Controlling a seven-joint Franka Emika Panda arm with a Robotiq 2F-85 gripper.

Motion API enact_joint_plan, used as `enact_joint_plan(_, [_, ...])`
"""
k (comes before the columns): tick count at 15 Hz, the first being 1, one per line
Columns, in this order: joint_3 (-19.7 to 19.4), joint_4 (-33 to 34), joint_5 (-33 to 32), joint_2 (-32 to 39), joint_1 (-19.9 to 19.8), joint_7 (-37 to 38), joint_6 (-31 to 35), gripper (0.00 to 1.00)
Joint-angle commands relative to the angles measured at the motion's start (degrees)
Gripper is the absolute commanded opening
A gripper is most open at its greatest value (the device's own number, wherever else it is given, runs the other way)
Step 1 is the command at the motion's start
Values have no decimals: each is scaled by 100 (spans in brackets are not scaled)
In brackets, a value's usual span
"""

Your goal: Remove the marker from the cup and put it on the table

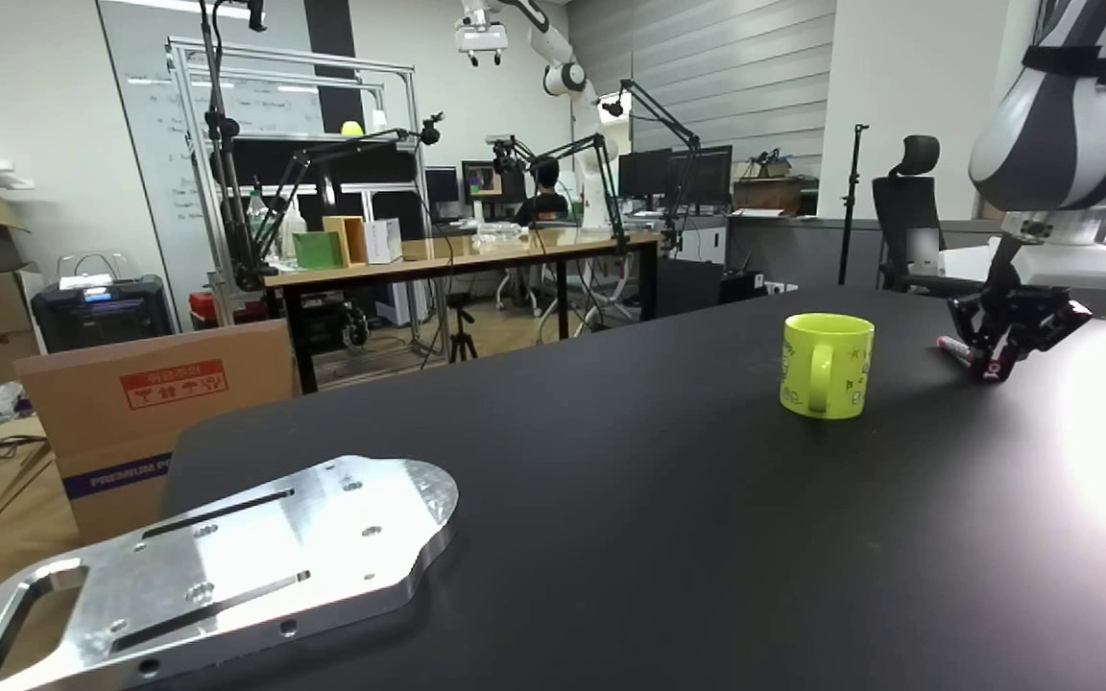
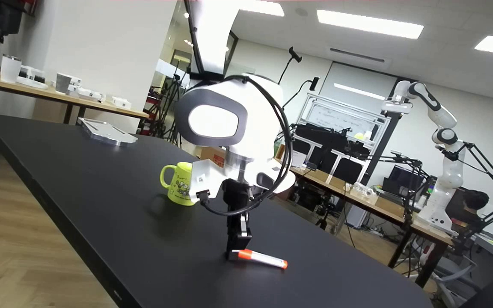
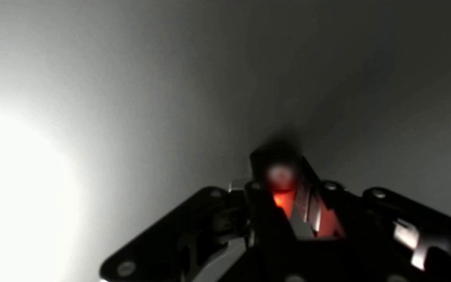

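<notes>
The marker (image 2: 268, 259) is a thin white stick with orange-red ends. It shows nearly level at the table top, and I cannot tell whether it touches it. It also shows in an exterior view (image 1: 954, 349), and its red end shows in the wrist view (image 3: 284, 199). My gripper (image 2: 233, 254) points down, low over the table, with its fingers partly open around one end of the marker; it also shows in the wrist view (image 3: 278, 172). The lime-green cup (image 1: 843, 379) stands upright, apart from the gripper, also seen in an exterior view (image 2: 181, 188). The black table (image 1: 611, 499) lies beneath.
A flat silver metal plate (image 1: 323, 547) lies on the table at the end away from the arm, past the cup. A cardboard box (image 1: 159, 413) stands beside the table. A wooden workbench (image 1: 476, 254) is farther back. Bright glare covers part of the table top.
</notes>
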Motion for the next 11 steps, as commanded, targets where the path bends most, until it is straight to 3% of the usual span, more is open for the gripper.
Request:
enact_joint_plan(1, [-9, 98, -599, -322, -78, 733, -518, 54])
enact_joint_plan(6, [406, -244, -818, -1501, -465, 763, -1116, 88])
enact_joint_plan(7, [313, 55, -924, -891, -362, 791, -760, 94])
enact_joint_plan(8, [360, 31, -950, -1066, -414, 760, -863, 77])
enact_joint_plan(11, [353, 21, -1031, -1000, -428, 757, -834, 94])
